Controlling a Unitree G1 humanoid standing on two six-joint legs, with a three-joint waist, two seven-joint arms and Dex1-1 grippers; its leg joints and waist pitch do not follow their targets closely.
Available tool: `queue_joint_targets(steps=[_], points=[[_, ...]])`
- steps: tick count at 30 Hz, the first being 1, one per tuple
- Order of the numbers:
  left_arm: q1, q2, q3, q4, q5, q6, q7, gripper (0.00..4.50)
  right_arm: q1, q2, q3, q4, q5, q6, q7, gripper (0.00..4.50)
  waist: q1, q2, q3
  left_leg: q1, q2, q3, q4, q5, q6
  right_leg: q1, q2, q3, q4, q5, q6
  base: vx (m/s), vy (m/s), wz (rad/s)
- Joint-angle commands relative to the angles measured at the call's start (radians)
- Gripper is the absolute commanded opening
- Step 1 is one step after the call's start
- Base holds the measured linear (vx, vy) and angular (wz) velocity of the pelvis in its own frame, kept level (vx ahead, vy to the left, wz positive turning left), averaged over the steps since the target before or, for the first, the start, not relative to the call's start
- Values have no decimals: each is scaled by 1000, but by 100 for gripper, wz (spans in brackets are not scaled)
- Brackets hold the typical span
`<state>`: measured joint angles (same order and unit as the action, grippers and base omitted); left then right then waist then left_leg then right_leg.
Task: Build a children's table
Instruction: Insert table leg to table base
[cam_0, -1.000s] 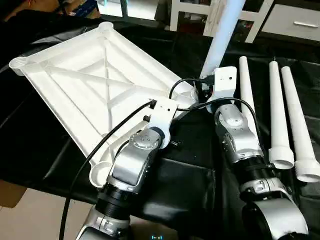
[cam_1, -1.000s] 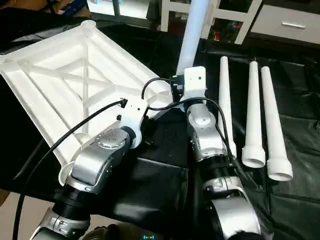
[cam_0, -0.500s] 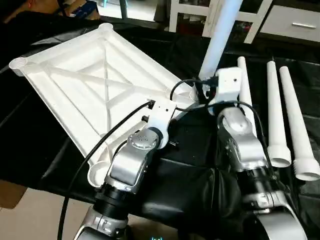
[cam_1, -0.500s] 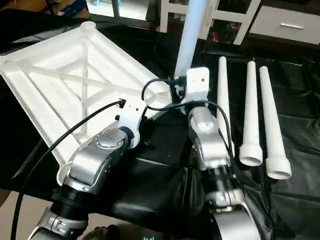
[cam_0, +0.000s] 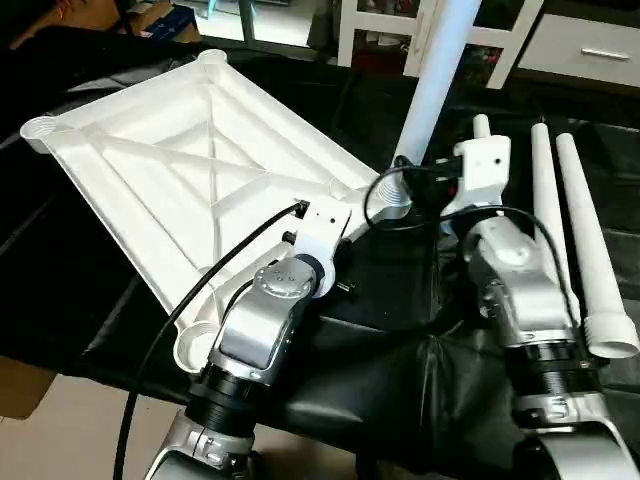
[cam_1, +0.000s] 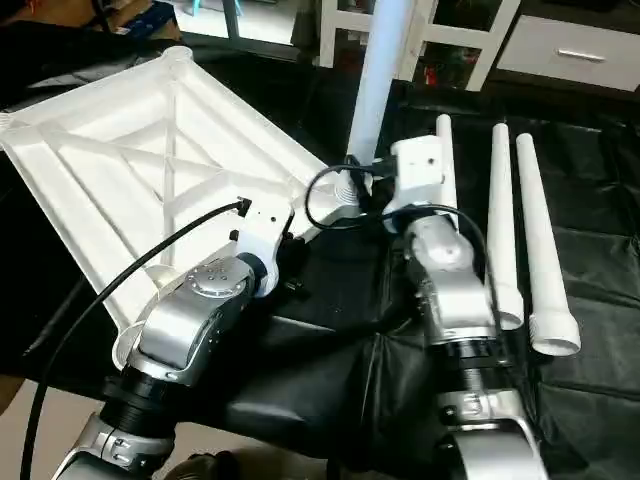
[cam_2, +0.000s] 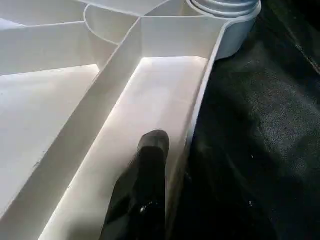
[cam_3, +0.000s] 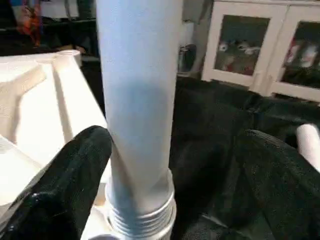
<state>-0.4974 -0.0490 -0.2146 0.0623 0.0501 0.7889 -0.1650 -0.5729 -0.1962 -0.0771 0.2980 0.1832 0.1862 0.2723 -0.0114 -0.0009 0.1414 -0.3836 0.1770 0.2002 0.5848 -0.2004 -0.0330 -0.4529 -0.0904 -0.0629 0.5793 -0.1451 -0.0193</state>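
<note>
The tabletop (cam_0: 200, 180) lies upside down on the left half of the black-draped work table (cam_0: 400, 330), its X-ribbed underside facing up and its near-left corner socket (cam_0: 190, 352) reaching the table's front edge. Bare black cloth runs along the front edge to the right of that corner. The left gripper (cam_2: 165, 165) pinches the tabletop's raised rim on its near long side: one black finger (cam_2: 150, 175) lies inside the rim against the white floor of a rib bay, and the jaws stand close together around the wall. Further right, at the tabletop's near-right corner, a white leg (cam_0: 432, 85) stands upright in its socket, threaded collar (cam_3: 140, 220) seated at the base. The right gripper (cam_3: 170, 165) sits around that leg with its fingers (cam_3: 75, 170) spread wide, a clear gap only on the right side of the tube, so nothing is clamped. To the right of it, three more legs (cam_0: 580, 220) lie side by side on the cloth, flared ends toward the front edge, near one another but apart from the tabletop. Behind the table stand white cabinets (cam_0: 560, 40) with glass doors.
</note>
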Motion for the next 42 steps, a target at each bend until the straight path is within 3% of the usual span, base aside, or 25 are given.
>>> queue_joint_targets(steps=[1, 8, 9, 11, 16, 19, 20, 22, 24, 28, 35, 42], points=[[47, 21, 2, 58, 3, 39, 0, 53, -10, -25, -20, 14, 65, 32, 100, 435, 13, -12, -83, 9, 40, -17, -43, 33, 247, 79, -45, 40, -36, -18, -310, 0, 0, 0], [48, 27, 0, 53, 1, 42, -5, 53, -15, -98, -14, 49, 103, 34, 266, 435, 19, -17, -83, 7, 42, -18, -38, 23, 250, 77, -45, 38, -40, -83, -310, 0, 0, 0], [51, 28, -2, 49, 1, 44, -8, 53, -19, -125, -2, 69, 97, 25, 317, 435, 17, -25, -83, 7, 41, -17, -38, 12, 251, 77, -45, 37, -42, -96, -308, 0, 0, 0], [56, 31, -6, 40, 0, 48, -13, 53, -26, -159, 15, 96, 85, 5, 382, 435, 20, -22, -81, 6, 41, -17, -38, -3, 244, 76, -47, 37, -46, -130, -301, 0, 0, 0], [62, 44, -23, 26, -4, 48, -33, 53, -38, -185, 23, 126, 75, -21, 419, 435, 21, -28, -82, 5, 41, -18, -36, 13, 250, 75, -48, 37, -44, -137, -293, 0, 0, 0], [91, 127, -122, -35, -14, 14, -162, 53, -55, -228, 37, 158, 69, -34, 497, 435, 25, -32, -80, 8, 43, -19, -34, 16, 262, 71, -48, 36, -44, -158, -293, 0, 0, 0], [99, 148, -144, -51, -15, 9, -190, 53, -53, -238, 41, 154, 74, -31, 524, 435, 31, -28, -79, 10, 45, -20, -35, 15, 261, 70, -49, 37, -42, -170, -290, 0, 0, 0], [109, 175, -159, -74, -22, 7, -225, 53, -46, -257, 45, 141, 87, -23, 573, 435, 34, -28, -76, 12, 47, -19, -35, 12, 258, 67, -48, 37, -42, -182, -287, 0, 0, 0], [116, 194, -162, -85, -24, 2, -243, 53, -37, -274, 48, 126, 98, -18, 617, 435, 45, -26, -73, 16, 49, -17, -37, -14, 234, 62, -46, 38, -46, -218, -280, 0, 0, 0], [125, 229, -162, -95, -24, -17, -271, 53, -13, -301, 53, 94, 106, -14, 667, 435, 50, -27, -70, 18, 50, -17, -43, -55, 193, 62, -48, 41, -51, -248, -262, 0, 0, 0], [136, 273, -178, -123, -38, -38, -322, 53, 17, -336, 54, 62, 123, -9, 726, 435, 48, -29, -70, 11, 46, -18, -43, -55, 188, 66, -50, 43, -50, -240, -259, 0, 0, 0], [143, 320, -213, -156, -68, -82, -425, 53, 19, -357, 43, 78, 128, -5, 771, 435, 50, -24, -70, 14, 49, -19, -45, -46, 186, 64, -49, 42, -48, -226, -265, 0, 0, 0]])
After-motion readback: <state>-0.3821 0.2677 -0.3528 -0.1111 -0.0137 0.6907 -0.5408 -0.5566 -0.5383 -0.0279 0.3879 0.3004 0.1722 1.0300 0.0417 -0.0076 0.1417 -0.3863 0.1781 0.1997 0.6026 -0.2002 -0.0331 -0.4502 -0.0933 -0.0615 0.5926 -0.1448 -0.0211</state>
